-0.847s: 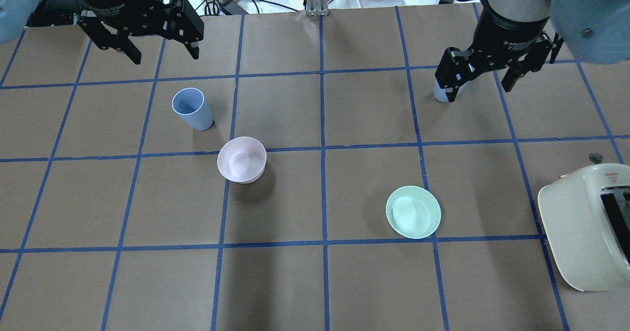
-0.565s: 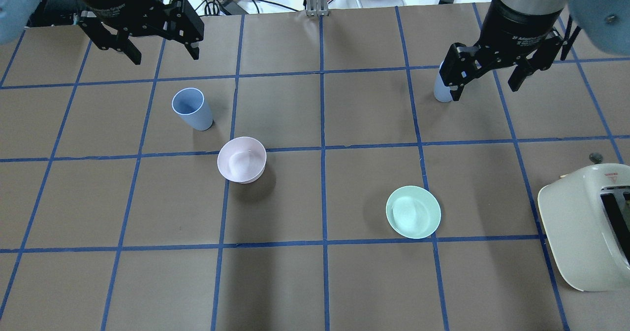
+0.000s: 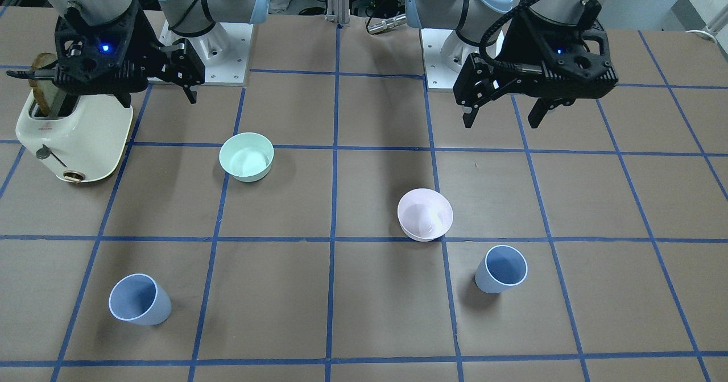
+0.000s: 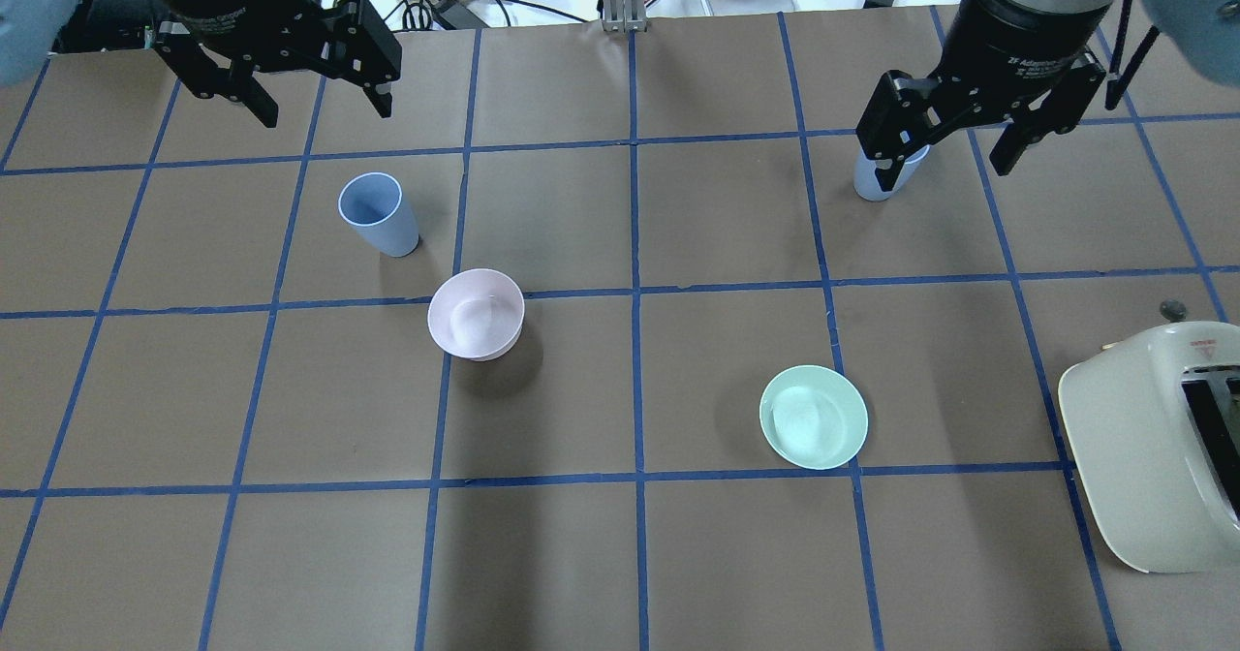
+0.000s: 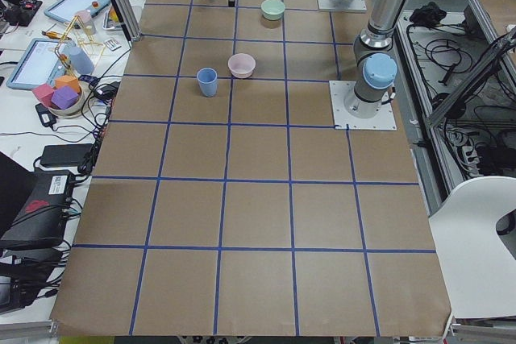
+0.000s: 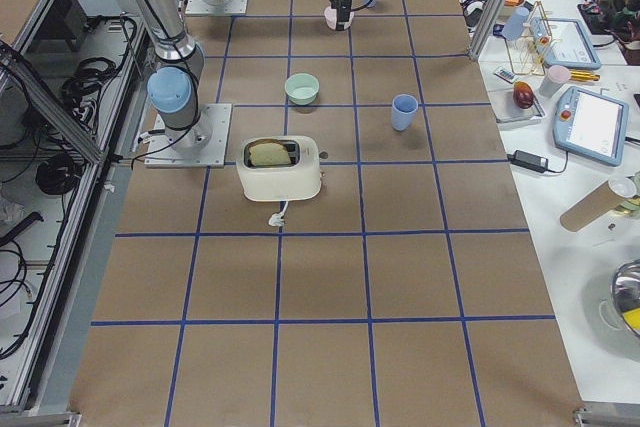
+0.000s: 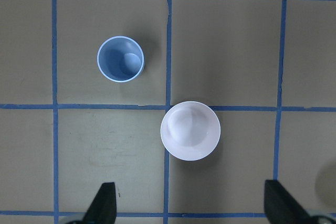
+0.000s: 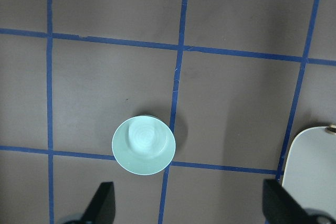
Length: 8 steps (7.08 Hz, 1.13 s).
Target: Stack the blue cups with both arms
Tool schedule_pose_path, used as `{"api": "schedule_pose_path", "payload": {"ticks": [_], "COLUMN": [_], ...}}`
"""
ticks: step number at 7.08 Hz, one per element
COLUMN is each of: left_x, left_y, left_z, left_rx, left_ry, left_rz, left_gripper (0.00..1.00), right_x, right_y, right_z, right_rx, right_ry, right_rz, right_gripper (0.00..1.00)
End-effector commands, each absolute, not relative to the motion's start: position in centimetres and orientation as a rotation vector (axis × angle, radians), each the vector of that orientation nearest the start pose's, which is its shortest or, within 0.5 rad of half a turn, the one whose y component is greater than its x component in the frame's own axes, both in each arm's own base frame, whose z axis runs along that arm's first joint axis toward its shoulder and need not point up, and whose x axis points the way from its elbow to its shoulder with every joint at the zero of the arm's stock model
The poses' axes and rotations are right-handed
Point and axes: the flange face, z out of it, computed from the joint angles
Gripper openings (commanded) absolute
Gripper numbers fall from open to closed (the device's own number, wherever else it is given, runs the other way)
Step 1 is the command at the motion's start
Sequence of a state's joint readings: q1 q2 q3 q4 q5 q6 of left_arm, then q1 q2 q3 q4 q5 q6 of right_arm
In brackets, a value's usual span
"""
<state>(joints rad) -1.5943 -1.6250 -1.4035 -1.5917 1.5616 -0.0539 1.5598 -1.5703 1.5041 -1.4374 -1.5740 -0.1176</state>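
One blue cup [image 4: 378, 213] stands upright on the left half of the table, next to the pink bowl [image 4: 476, 314]; it also shows in the left wrist view [image 7: 121, 59] and the front view [image 3: 500, 269]. The other blue cup [image 3: 139, 299] stands on the right half, partly hidden behind my right gripper in the overhead view [image 4: 875, 184]. My left gripper [image 4: 320, 99] is open and empty, high above the table and beyond its cup. My right gripper [image 4: 940, 155] is open and empty, high above the right half.
A mint-green bowl [image 4: 813, 417] sits right of centre and shows in the right wrist view [image 8: 143, 146]. A cream toaster [image 4: 1153, 448] holding a slice of bread stands at the right edge. Blue tape lines grid the brown table. Clutter lies beyond the far edge.
My right gripper has shifted a little toward the far edge in the overhead view, still open, uncovering more of the cup behind it. The left arm, cups and bowls have not moved.
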Motion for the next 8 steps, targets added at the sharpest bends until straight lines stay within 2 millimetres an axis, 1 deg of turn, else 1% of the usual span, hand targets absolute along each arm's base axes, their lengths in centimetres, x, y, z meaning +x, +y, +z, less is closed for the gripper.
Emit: {"api": "schedule_pose_path", "payload": {"ticks": [1,8], "left_x": [-14.70,-14.52], "left_y": [-51.74,-51.58], "left_z": [54.05,53.63], "left_rx": [-0.045,-0.050], "left_ry": [3.151,3.149], "left_rz": [-0.142,-0.123], "left_gripper": [1.00,1.00], "right_x": [12.81,12.46], "right_y": [-48.65,-48.74], "right_z": [50.71,50.37], "right_rx": [-0.171,-0.166], "right_ry": [3.139,3.150], "right_rz": [0.099,0.118], "right_gripper": [1.00,1.00]}}
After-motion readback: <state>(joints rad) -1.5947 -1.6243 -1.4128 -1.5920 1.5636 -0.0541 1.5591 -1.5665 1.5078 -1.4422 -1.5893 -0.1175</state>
